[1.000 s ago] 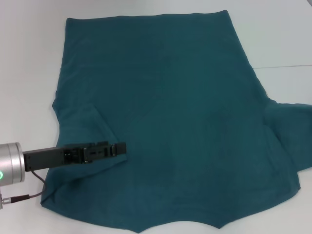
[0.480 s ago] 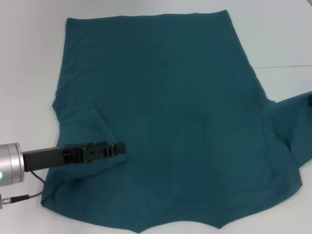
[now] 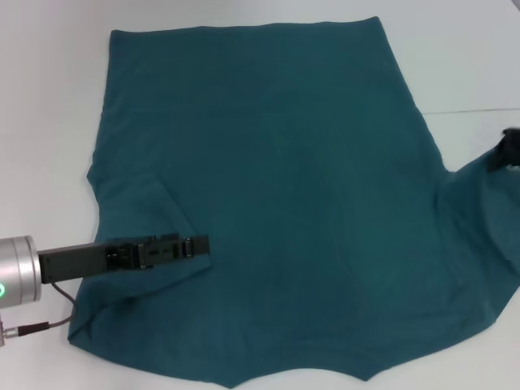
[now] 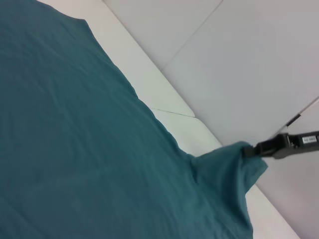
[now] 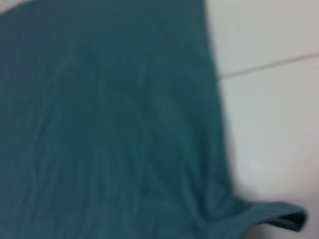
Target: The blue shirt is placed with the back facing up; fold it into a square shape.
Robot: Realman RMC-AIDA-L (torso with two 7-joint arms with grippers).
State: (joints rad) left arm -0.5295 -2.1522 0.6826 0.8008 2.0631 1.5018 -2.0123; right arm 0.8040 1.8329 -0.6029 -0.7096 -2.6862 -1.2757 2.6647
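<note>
The blue shirt (image 3: 276, 203) is spread flat over most of the white table (image 3: 49, 97), plain side up, with one straight edge lying toward the far side of the table and the curved edge lying nearest the robot. The sleeve on the robot's left side is folded inward onto the body of the garment, forming a diagonal crease. The left gripper (image 3: 199, 246) is laid low over this folded sleeve, with its black fingers extended toward the centre of the shirt; whether fabric is actually pinched between the jaws cannot be told. The sleeve on the robot's right side is lifted clear of the table and is drawn upward into a peak. The right gripper (image 3: 505, 150) is located at the right edge of the head view, and its jaws are closed on the tip of this raised sleeve; the same grasp is shown in the left wrist view, where the gripper (image 4: 259, 148) is clamped on the bunched cloth above the table. A thin seam line (image 3: 471, 110) is seen across the table surface beside the right shirt edge.
</note>
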